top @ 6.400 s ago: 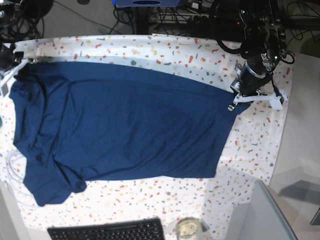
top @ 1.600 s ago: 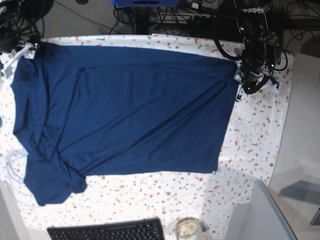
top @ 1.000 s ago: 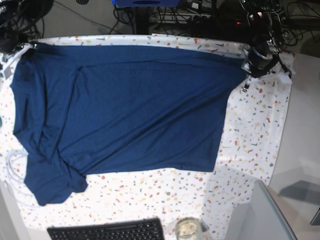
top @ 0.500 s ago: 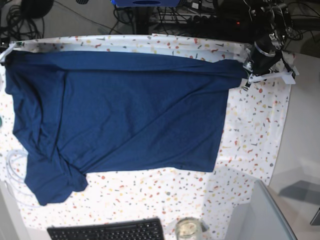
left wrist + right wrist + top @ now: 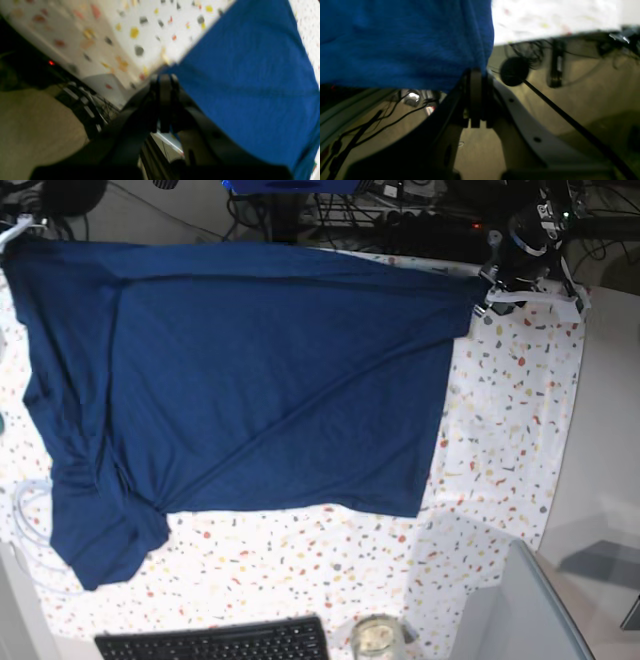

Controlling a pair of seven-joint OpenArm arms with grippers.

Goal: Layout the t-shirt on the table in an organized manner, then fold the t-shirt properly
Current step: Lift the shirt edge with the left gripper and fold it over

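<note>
The dark navy t-shirt point(image 5: 270, 370) lies spread over the speckled table point(image 5: 510, 430). Its far edge is stretched taut between my two grippers, and one sleeve is bunched at the near left point(image 5: 105, 540). My left gripper point(image 5: 487, 292) is at the table's far right corner, shut on the shirt's corner. In the left wrist view, the left gripper point(image 5: 162, 77) pinches the blue t-shirt point(image 5: 250, 75) above the table point(image 5: 125, 30). My right gripper point(image 5: 15, 228) is at the far left, and in the right wrist view the right gripper point(image 5: 475, 72) is shut on the t-shirt point(image 5: 395, 37) beyond the table point(image 5: 545, 17) edge.
A black keyboard point(image 5: 215, 642) and a glass jar point(image 5: 377, 636) sit at the near edge. A grey slab point(image 5: 545, 605) stands near right. A white cable point(image 5: 25, 515) loops at the left edge. Cables and equipment point(image 5: 380, 210) lie behind the table.
Both grippers have pulled the shirt's far edge farther back, past the table's far edge. The cloth now covers the far strip of the table and looks flatter.
</note>
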